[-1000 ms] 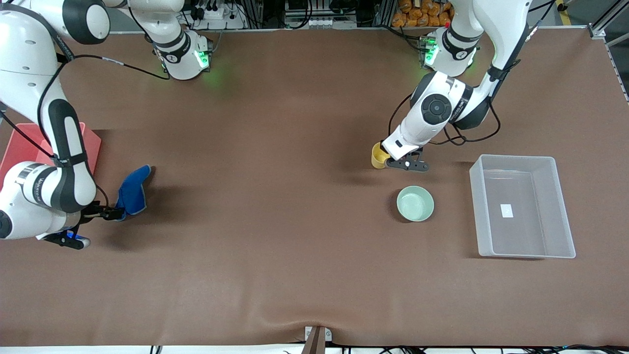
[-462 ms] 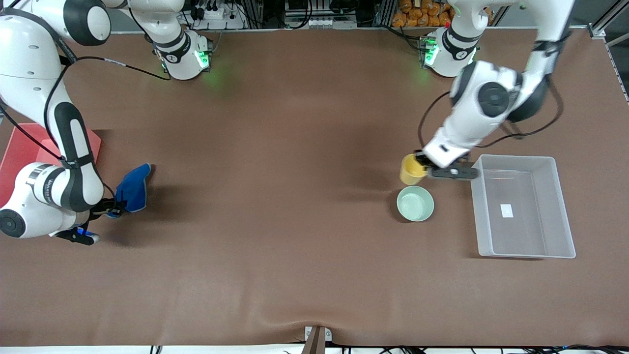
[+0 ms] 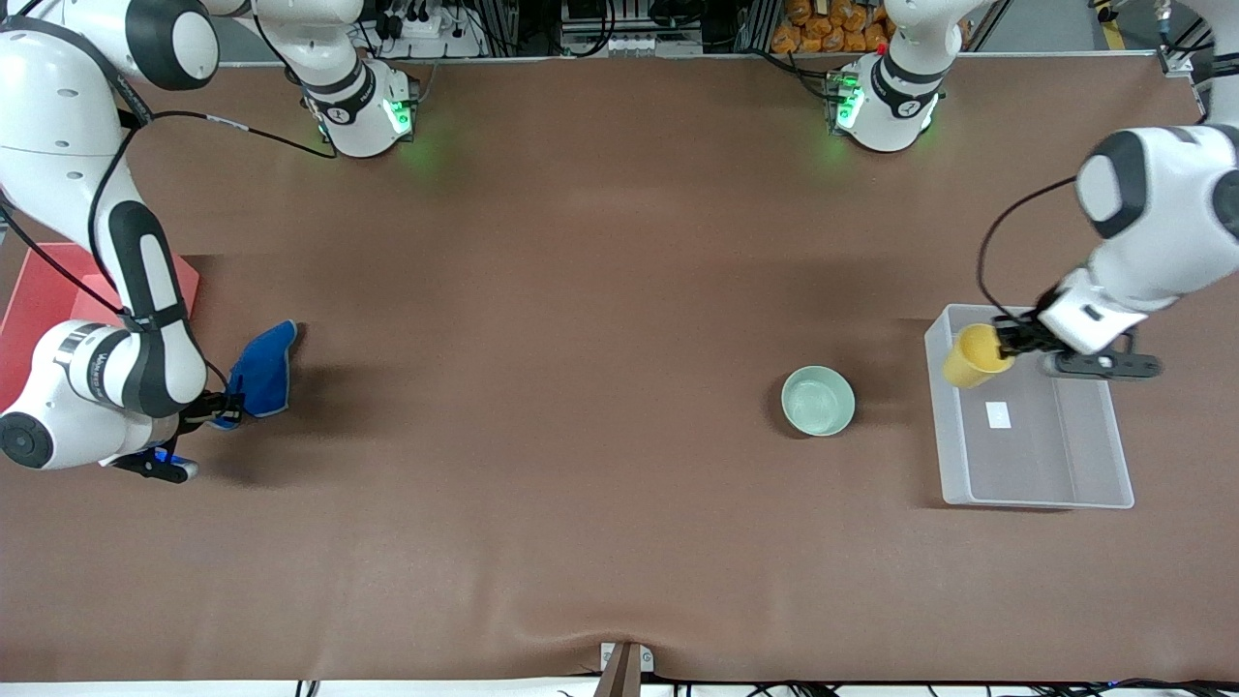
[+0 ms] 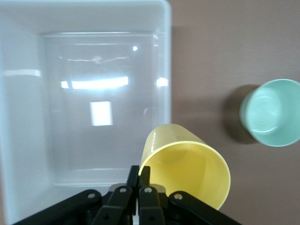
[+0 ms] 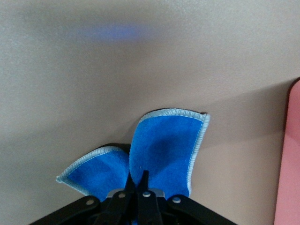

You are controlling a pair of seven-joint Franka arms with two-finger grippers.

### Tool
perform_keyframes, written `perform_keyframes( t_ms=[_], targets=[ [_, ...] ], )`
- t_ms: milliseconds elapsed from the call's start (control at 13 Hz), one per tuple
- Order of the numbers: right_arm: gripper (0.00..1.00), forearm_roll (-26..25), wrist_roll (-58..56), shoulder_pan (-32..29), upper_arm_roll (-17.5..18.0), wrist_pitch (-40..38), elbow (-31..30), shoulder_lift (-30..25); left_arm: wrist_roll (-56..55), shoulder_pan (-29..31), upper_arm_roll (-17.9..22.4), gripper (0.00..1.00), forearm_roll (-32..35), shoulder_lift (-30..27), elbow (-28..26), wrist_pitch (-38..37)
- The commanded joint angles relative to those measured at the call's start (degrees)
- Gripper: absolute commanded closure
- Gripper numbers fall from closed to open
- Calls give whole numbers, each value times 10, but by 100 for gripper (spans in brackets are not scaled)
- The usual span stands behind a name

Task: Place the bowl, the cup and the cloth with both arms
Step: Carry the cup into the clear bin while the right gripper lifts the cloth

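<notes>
Pinching cup (image 3: 973,356) by its rim, your L gripper (image 3: 1016,341) hangs over bin (image 3: 1103,474); cup tilted, mouth up. R gripper (image 3: 225,410) clamps cloth (image 3: 263,373) corner, cloth's long axis running away from the fingers, near red tray (image 3: 39,290).

Two arms are counted, each ending in one gripper. One cup (image 3: 974,356), one bowl (image 3: 818,401) and one cloth (image 3: 263,373) are seen. One clear bin (image 3: 1099,455) is found at the right of the frame, and one red tray (image 3: 39,290) at the left edge.
</notes>
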Motion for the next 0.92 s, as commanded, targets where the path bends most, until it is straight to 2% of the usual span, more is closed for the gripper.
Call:
perform_keyframes(
  t_ms=[0, 154, 538, 846],
  targets=[
    [100, 8, 0, 7, 3, -13, 2, -25, 73, 59, -8, 100, 7, 41, 43, -13],
    [100, 8, 0, 14, 2, -16, 2, -54, 84, 90, -8, 100, 7, 70, 57, -13],
    [100, 8, -3, 24, 3, -69, 2, -145, 84, 89, -8, 100, 13, 118, 36, -17],
    [100, 7, -20, 27, 3, -135, 2, -220, 84, 89, -8, 100, 56, 141, 18, -18]
  ],
)
